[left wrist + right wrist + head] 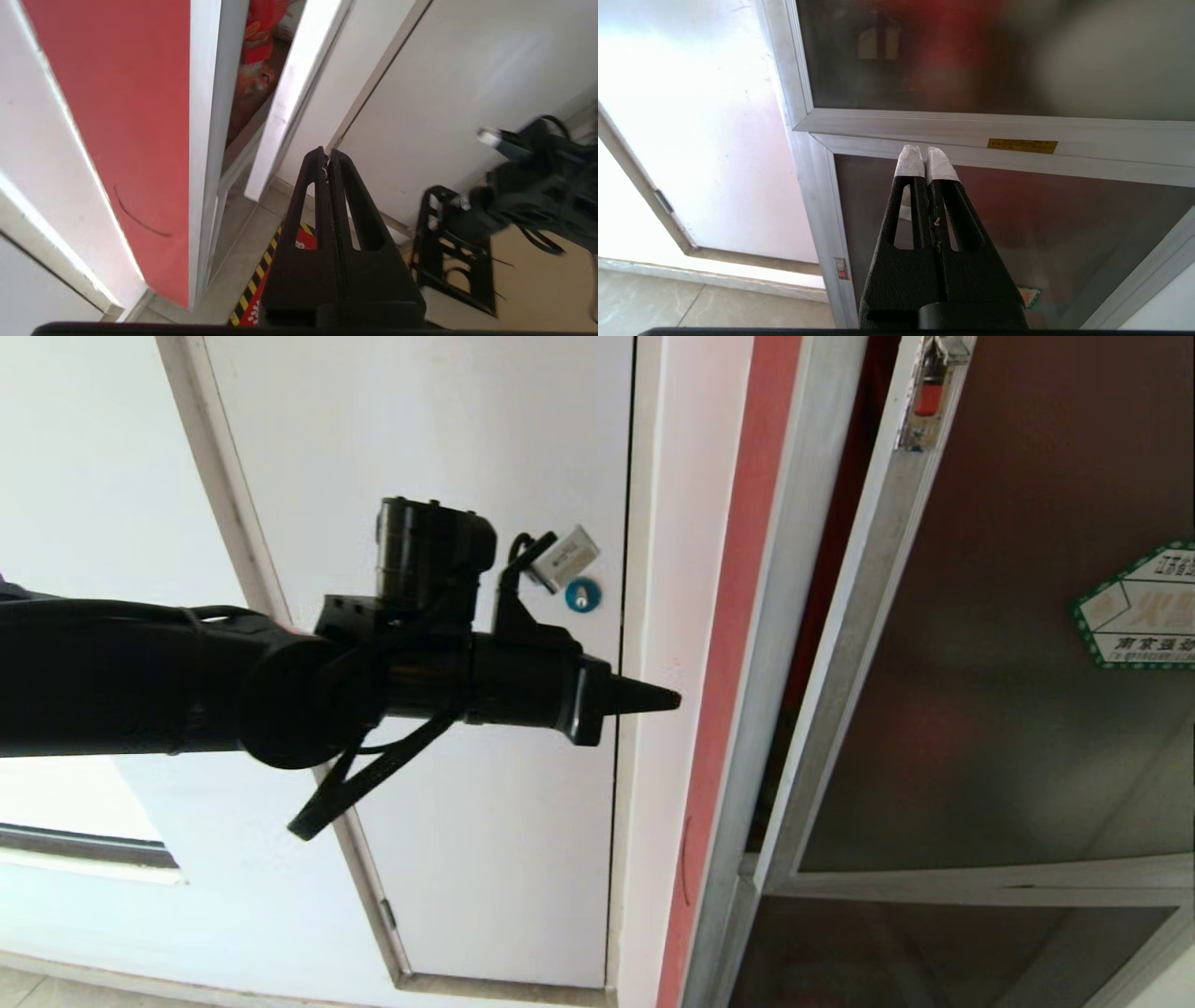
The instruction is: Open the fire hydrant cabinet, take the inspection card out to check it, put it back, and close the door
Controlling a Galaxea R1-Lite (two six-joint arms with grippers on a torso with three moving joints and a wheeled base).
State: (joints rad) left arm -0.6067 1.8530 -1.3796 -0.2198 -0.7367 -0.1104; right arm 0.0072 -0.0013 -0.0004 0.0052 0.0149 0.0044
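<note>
The fire hydrant cabinet (805, 616) stands at the right, silver-framed with a red side. Its door (980, 691), dark glass with a hexagonal sticker (1141, 607) and a red latch (928, 390), hangs slightly ajar, leaving a dark red gap. My left gripper (674, 698) reaches across from the left, shut and empty, its tip just short of the cabinet's red side. In the left wrist view this gripper (327, 156) points at the gap (254, 70), where red gear shows. My right gripper (926, 156), shut with white-taped tips, hangs low before the lower glass panel. The inspection card is hidden.
Behind the left arm is a white door (467, 457) with a blue round lock (583, 595). Yellow-black hazard tape (261, 266) lies on the floor by the cabinet's foot. The lower dark glass panel (1041, 224) sits under a silver rail (971, 130).
</note>
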